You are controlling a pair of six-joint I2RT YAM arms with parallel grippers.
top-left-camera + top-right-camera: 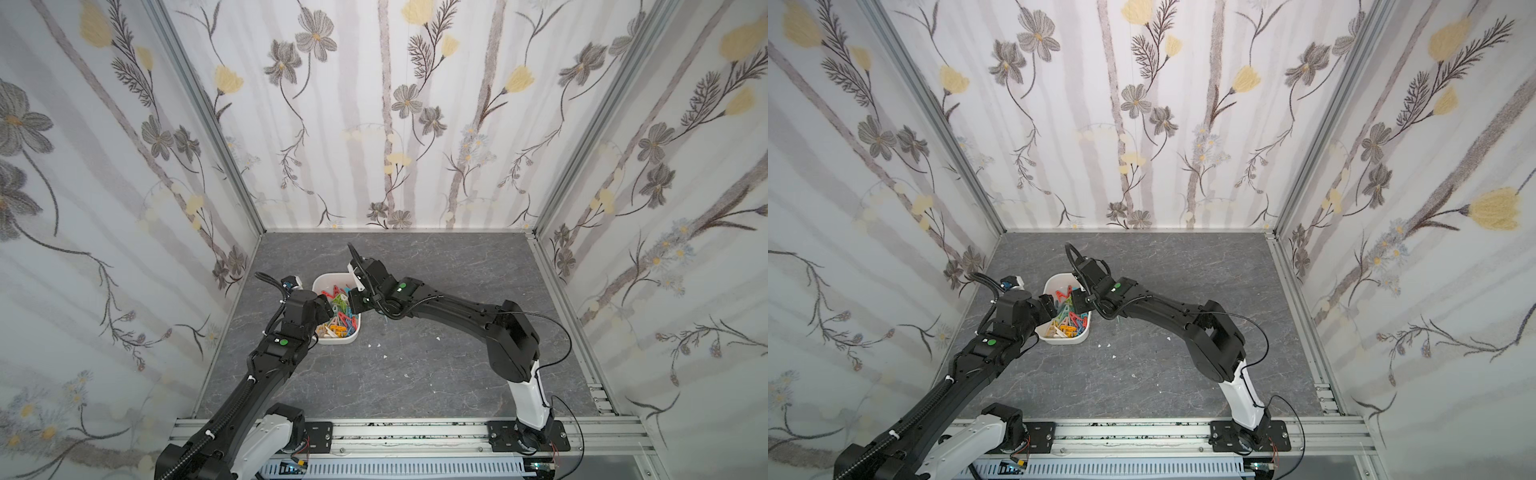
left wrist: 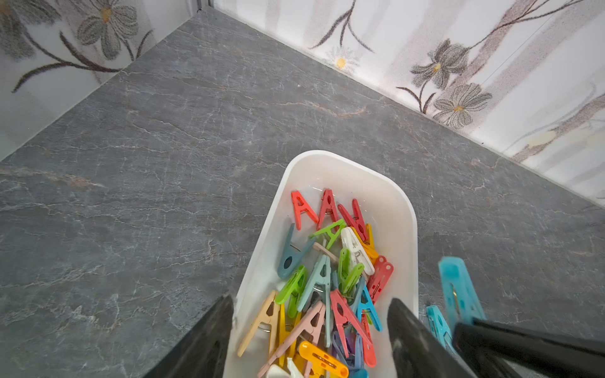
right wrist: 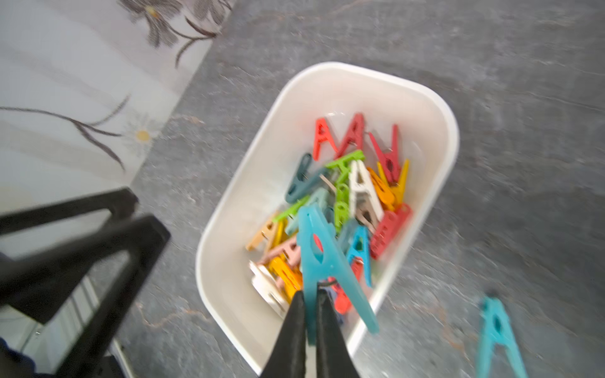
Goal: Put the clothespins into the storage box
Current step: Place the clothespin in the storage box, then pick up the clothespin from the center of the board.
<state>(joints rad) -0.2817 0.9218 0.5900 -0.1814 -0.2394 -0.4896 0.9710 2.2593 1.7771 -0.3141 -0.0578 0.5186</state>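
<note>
My left gripper [image 2: 311,302] hangs spread over the storage box [image 2: 327,157], its arm stretched forward and the clothespins [image 2: 327,271] piled beneath. Only the wrist views show me a teal clothespin [image 3: 314,248] pinched in the right gripper [image 3: 311,294] at the box's right edge, that arm bent leftward. A loose teal one [image 3: 496,330] lies on the table [image 3: 523,131] just beside the box.

storage box [image 1: 332,274]: flanked by left tool [image 1: 329,309], right tool [image 1: 354,306] | table [image 1: 436,374]: open

One storage box [image 2: 327,163]; two dozen-odd clothespins [image 2: 322,281] inside; one held teal clothespin [image 3: 319,255]; one loose teal clothespin [image 3: 497,330].
</note>
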